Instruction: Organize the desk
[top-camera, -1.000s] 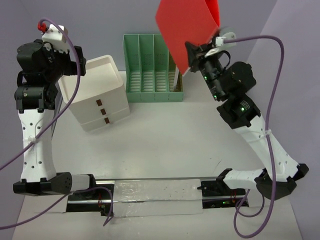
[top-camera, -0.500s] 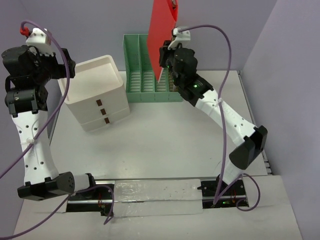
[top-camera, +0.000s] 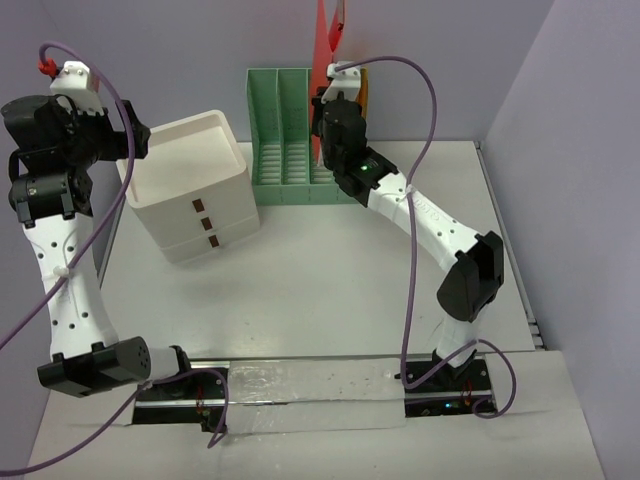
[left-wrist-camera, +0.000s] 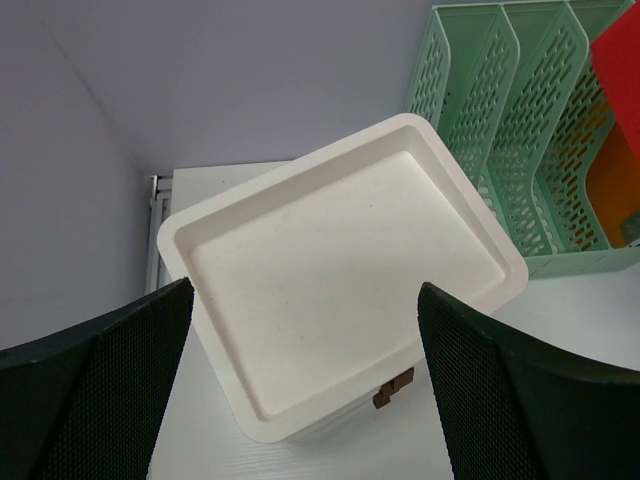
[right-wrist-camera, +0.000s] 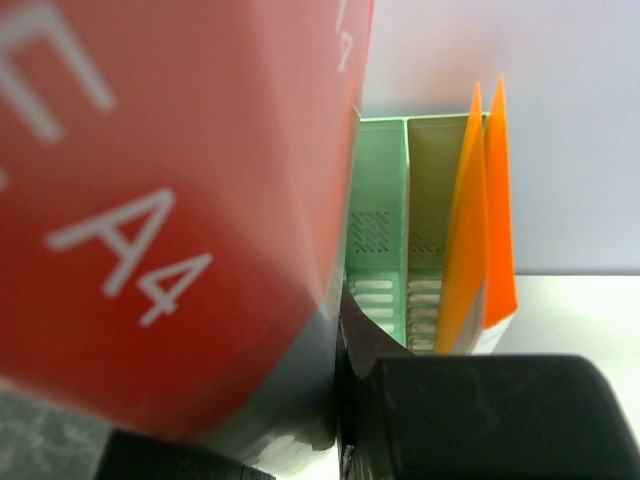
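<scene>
My right gripper (top-camera: 328, 98) is shut on a red folder (top-camera: 327, 38) marked "A4" (right-wrist-camera: 170, 180). It holds the folder upright and edge-on above the right slots of the green file holder (top-camera: 285, 150). An orange folder (right-wrist-camera: 475, 230) stands in the holder's rightmost slot. My left gripper (left-wrist-camera: 305, 290) hangs open and holds nothing, high above the white three-drawer box (left-wrist-camera: 340, 270) at the back left of the desk (top-camera: 330, 290). The red folder's lower edge shows just left of my right gripper in the top view.
The drawer box (top-camera: 195, 190) stands close to the left of the file holder (left-wrist-camera: 500, 110). A wall runs behind both. Both arm bases and a metal rail (top-camera: 310, 390) line the near edge.
My right arm has swung left and stretched out. It carried the red folder from the holder's right side to above its slots and turned it edge-on. My left arm shifted slightly left.
</scene>
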